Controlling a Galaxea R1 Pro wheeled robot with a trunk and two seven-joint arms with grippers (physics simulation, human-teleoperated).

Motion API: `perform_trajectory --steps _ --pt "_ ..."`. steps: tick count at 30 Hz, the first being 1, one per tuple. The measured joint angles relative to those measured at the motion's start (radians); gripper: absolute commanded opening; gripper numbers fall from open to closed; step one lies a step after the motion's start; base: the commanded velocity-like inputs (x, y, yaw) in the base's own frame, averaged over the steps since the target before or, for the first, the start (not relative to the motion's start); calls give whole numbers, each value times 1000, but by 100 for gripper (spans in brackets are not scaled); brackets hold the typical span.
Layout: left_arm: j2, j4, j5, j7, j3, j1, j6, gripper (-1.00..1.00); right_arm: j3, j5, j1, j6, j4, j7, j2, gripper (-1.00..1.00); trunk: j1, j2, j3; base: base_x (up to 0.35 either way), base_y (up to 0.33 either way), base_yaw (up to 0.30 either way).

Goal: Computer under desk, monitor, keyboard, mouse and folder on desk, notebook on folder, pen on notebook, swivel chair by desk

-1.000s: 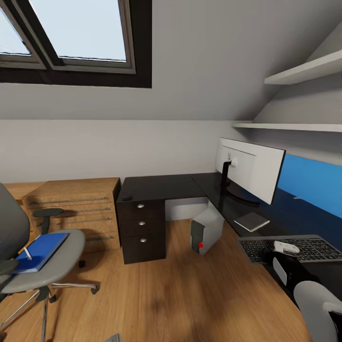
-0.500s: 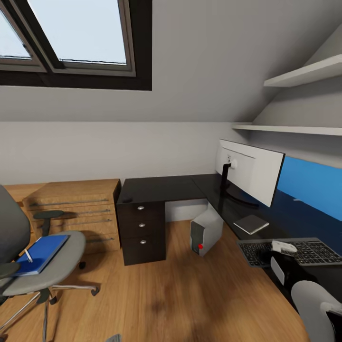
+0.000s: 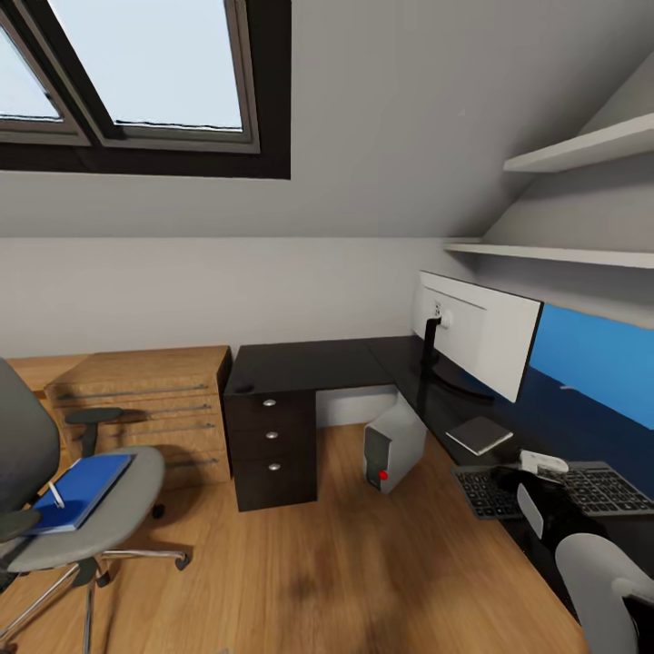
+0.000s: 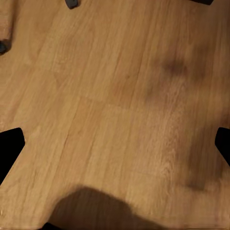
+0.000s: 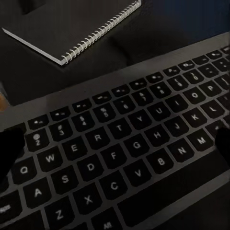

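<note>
Hovering over keyboard (image 5: 120,158) on desk (image 3: 309,361): right hand (image 5: 115,143), fingers spread, ungrasping.

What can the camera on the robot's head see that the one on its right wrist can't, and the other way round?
Head view alone: the swivel chair with the blue folder on its seat, the computer on the floor, the monitor and the skylight. Right wrist view alone: the letters on the keys and the notebook's spiral binding. Both share the keyboard, the notebook and the black desk.
</note>
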Motion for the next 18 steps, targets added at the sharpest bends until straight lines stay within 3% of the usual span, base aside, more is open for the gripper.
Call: perform_trajectory --steps 1,18 --pt "-1 24 -12 0 0 0 0 100 -1 0 0 -18 -6 -1 15 100 -4 7 3 0 0 0" --pt "-1 32 -17 -1 0 0 1 100 0 -2 0 -35 -8 -1 45 100 -69 126 56 0 0 0"
